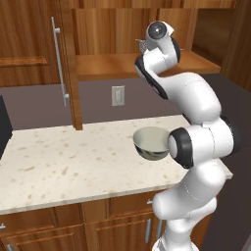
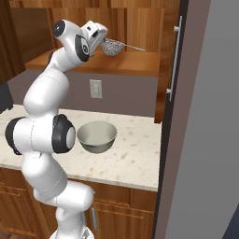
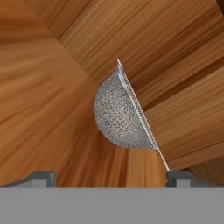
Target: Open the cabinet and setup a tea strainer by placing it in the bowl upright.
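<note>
The cabinet (image 1: 29, 44) stands open, its doors swung out to either side with their long silver handles (image 2: 175, 60) showing. On its wooden shelf (image 2: 135, 63) rests the tea strainer (image 2: 112, 46), a small silvery mesh basket with its thin wire handle pointing right. My gripper (image 2: 102, 41) is raised to shelf height just left of it, open and holding nothing. In the hand view the strainer (image 3: 120, 116) lies ahead of the gripper (image 3: 109, 177), between the lines of the two spread fingertips (image 3: 41, 177) and apart from them. The bowl (image 1: 151, 142), (image 2: 96, 135) sits on the counter below, mouth up.
The speckled counter (image 1: 59, 166) runs left of the bowl, above low cabinets (image 1: 59, 225). A wall outlet (image 1: 117, 95) sits under the shelf. A dark appliance (image 1: 4, 127) stands at the far left. A tall grey panel (image 2: 205, 140) closes off the right.
</note>
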You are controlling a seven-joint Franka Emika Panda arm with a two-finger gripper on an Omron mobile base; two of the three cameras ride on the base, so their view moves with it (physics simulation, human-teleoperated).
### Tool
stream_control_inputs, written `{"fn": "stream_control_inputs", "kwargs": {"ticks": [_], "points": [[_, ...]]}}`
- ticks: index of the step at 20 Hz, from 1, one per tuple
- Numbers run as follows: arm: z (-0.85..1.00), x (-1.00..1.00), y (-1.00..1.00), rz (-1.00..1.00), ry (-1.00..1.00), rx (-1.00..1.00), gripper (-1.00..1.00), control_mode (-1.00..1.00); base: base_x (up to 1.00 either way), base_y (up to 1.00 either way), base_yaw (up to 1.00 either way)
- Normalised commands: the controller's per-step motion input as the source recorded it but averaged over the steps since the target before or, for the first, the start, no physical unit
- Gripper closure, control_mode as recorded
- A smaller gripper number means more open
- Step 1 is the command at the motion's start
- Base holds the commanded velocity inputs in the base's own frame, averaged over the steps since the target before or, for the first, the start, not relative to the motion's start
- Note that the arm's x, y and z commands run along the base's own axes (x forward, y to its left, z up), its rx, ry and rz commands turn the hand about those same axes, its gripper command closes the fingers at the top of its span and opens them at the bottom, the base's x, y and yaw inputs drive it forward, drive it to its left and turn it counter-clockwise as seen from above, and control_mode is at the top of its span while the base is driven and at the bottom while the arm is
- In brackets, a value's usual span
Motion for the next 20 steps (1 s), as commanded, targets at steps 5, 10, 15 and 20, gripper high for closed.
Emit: {"fn": "stream_control_inputs", "kwargs": {"ticks": [5,10,15,20], "points": [[0.01,0.22,-0.03,0.01,0.00,-0.01,-1.00,-1.00,0.00,0.00,0.00],[0.01,0.24,-0.05,0.01,0.02,0.00,-1.00,-1.00,0.00,0.00,0.00],[0.00,0.33,-0.17,0.00,0.02,0.00,-1.00,-1.00,0.00,0.00,0.00],[0.00,0.28,-0.14,0.01,0.00,0.00,-1.00,-1.00,0.00,0.00,0.00]]}}
